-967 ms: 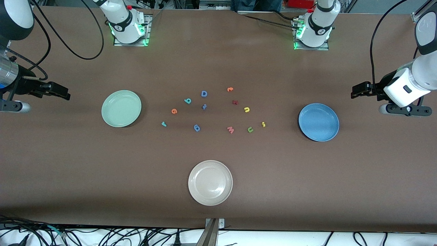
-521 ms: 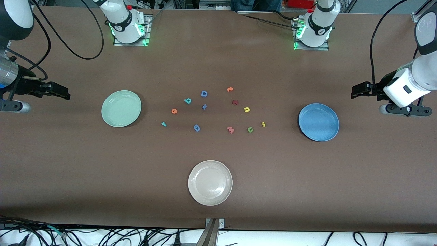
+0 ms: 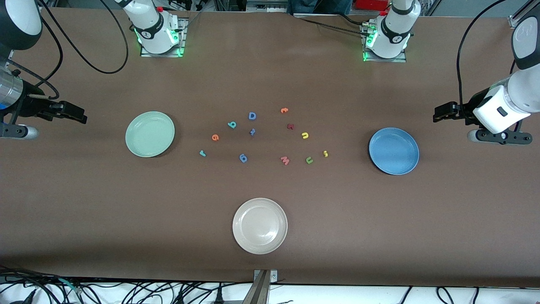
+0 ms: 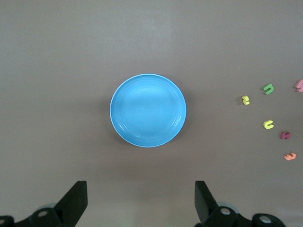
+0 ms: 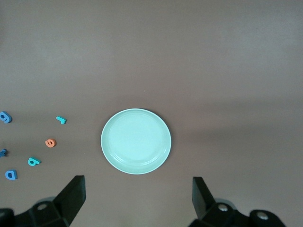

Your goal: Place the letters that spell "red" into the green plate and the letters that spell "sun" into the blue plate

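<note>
The pale green plate [image 3: 149,134] [image 5: 136,141] lies toward the right arm's end, the blue plate [image 3: 393,151] [image 4: 148,110] toward the left arm's end; both hold nothing. Between them lie the teal "r" [image 3: 202,153], orange "e" [image 3: 215,137] and teal "d" [image 3: 231,124], then the yellow "u" [image 3: 305,135], green "n" [image 3: 309,160] and yellow "s" [image 3: 325,153]. My right gripper [image 3: 80,116] [image 5: 138,196] hangs open over bare table out past the green plate. My left gripper [image 3: 438,114] [image 4: 140,198] hangs open over bare table out past the blue plate. Neither holds anything.
A whitish-beige plate [image 3: 260,226] sits nearest the front camera. Among the letters lie a blue capital "D" [image 3: 252,115], an orange letter [image 3: 284,110], a dark red one [image 3: 290,126], a pink "w" [image 3: 285,160] and two small blue ones [image 3: 243,158].
</note>
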Robot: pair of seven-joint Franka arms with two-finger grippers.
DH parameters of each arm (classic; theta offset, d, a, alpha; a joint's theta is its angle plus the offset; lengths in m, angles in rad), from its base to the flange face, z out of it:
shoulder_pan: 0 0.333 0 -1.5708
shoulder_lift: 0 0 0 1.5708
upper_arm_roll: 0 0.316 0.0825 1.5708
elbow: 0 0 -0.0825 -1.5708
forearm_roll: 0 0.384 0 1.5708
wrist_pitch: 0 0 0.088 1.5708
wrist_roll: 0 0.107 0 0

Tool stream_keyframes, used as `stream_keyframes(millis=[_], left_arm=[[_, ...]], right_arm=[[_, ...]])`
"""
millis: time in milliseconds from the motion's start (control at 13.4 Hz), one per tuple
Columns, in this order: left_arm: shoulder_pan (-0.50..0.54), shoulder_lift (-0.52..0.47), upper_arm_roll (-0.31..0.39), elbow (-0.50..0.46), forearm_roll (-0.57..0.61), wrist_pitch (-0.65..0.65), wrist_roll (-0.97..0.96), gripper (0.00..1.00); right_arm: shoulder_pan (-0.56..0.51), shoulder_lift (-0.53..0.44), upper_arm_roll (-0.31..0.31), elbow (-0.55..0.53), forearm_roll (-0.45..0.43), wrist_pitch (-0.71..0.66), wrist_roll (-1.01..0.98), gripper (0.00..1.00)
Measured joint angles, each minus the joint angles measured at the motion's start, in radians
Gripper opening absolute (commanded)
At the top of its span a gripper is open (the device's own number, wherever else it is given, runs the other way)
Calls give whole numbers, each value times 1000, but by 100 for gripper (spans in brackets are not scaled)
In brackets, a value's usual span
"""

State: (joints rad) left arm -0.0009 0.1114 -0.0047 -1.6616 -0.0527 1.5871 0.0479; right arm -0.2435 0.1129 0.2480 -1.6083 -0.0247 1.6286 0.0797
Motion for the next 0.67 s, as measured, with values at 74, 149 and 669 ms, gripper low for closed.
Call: stream_keyframes(millis=[74,149,669], left_arm=[[0,0,0,0,0,0,0,100],[0,0,0,0,0,0,0,100],[0,0,0,0,0,1,0,100]], right_arm=[[0,0,0,0,0,0,0,100],[0,0,0,0,0,0,0,100],[68,43,2,-2,0,1,162,99]])
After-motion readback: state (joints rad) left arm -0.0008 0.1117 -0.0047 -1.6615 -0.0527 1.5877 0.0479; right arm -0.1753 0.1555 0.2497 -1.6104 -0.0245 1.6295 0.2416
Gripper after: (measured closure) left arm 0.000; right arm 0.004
